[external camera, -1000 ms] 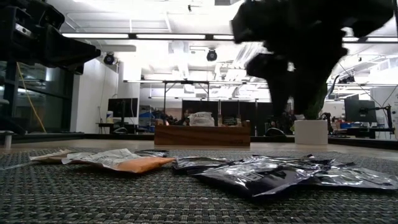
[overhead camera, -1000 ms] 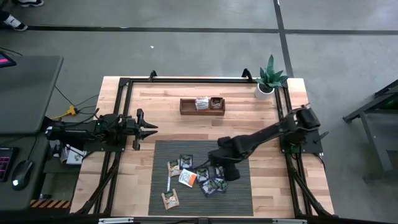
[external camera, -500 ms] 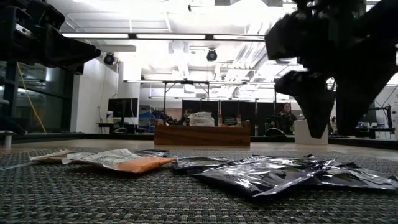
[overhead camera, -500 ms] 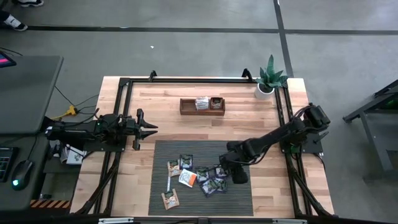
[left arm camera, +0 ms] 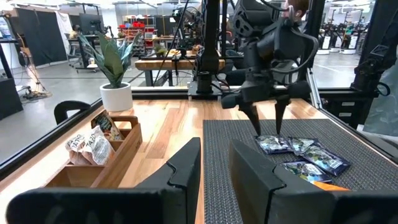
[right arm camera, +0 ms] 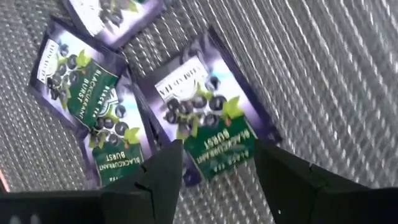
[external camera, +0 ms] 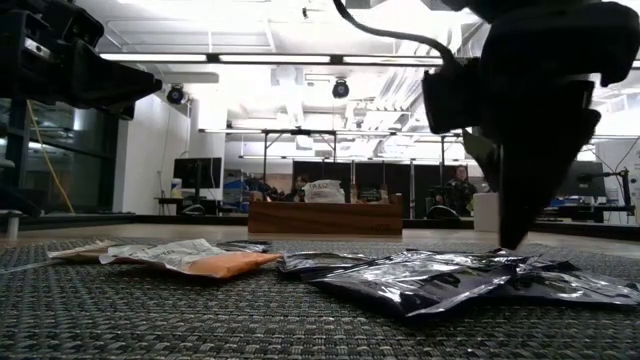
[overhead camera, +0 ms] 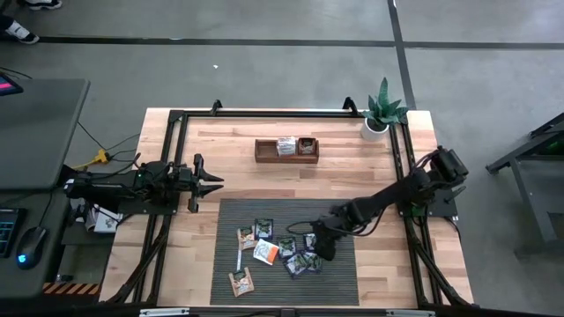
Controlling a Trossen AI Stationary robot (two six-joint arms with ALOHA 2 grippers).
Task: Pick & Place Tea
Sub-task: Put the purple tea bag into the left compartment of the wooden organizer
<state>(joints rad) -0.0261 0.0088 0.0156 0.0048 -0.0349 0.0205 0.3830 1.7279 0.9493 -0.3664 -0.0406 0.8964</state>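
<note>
Grasp step: right gripper (right arm camera: 211, 163) sits low center-right of the high view, fingers apart w/ nothing held, straddling a dark tea packet (right arm camera: 208, 127) on the mat (overhead camera: 229, 216). Next: drop, pinch, lift. Overlapping packets crowd its left; bare mat toward right edge. Left gripper (overhead camera: 211, 183) idle mid-left, part open.

The desk (overhead camera: 229, 145) is of pale wood in planks, with a smooth matt finish. On it lies a dark mat (overhead camera: 225, 229) with a rough woven texture, like coarse cloth or rubber mesh. The tea sachets (right arm camera: 208, 134) are of glossy printed foil or plastic, a little wrinkled, and they catch the light. The tray (overhead camera: 286, 157) at 12 o'clock is of darker brown wood. The right pincer (left arm camera: 264, 121), open over the sachets, is of black matt plastic, the same as the left pincer (left arm camera: 214, 177). The plant pot (left arm camera: 116, 98) looks smooth, white and matt.
</note>
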